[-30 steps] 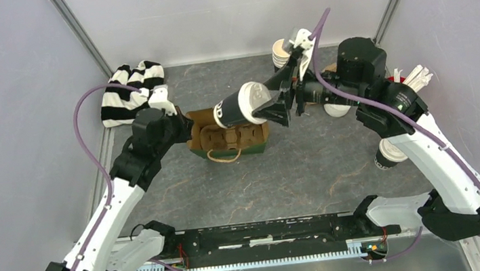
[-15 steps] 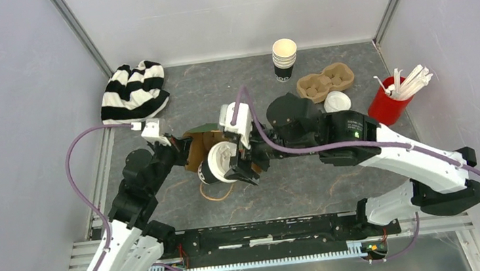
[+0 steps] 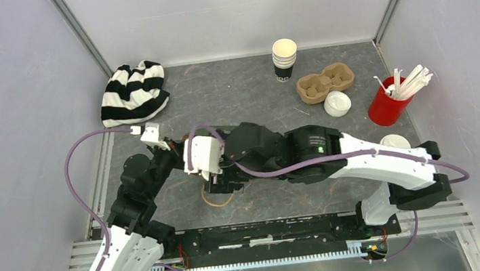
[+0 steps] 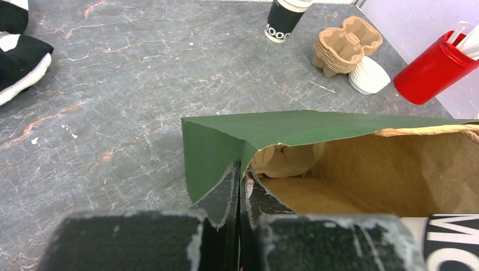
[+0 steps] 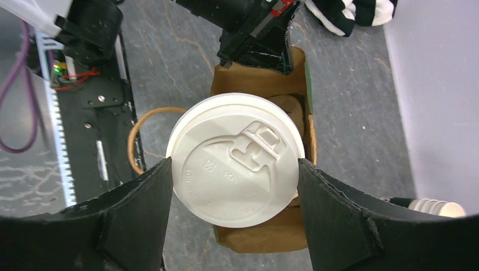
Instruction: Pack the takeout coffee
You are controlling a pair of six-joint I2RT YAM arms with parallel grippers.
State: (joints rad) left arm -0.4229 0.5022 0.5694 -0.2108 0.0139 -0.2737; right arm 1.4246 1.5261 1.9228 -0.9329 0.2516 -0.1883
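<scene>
A takeout coffee cup with a white lid (image 5: 236, 161) is held tilted well over between the fingers of my right gripper (image 5: 233, 172), which is shut on it just over the open mouth of the green paper bag (image 4: 226, 141). A strip of its dark side (image 4: 452, 237) shows in the left wrist view. My left gripper (image 4: 241, 169) is shut on the bag's rim at a corner. A cardboard cup carrier (image 4: 288, 158) sits inside the bag. From above, my right arm hides the bag except its handle (image 3: 215, 196). A second lidded takeout coffee (image 3: 395, 140) stands on the table to the right.
A stack of empty paper cups (image 3: 284, 59) stands at the back. Spare cardboard carriers (image 3: 324, 81) and loose white lids (image 3: 337, 102) lie beside it. A red cup of white stirrers (image 3: 387, 102) is at the right. A striped cloth (image 3: 133, 93) lies back left.
My right arm has swung left and down from the back, bringing the cup, still tilted well over, above the bag. The left arm has drawn the bag nearer.
</scene>
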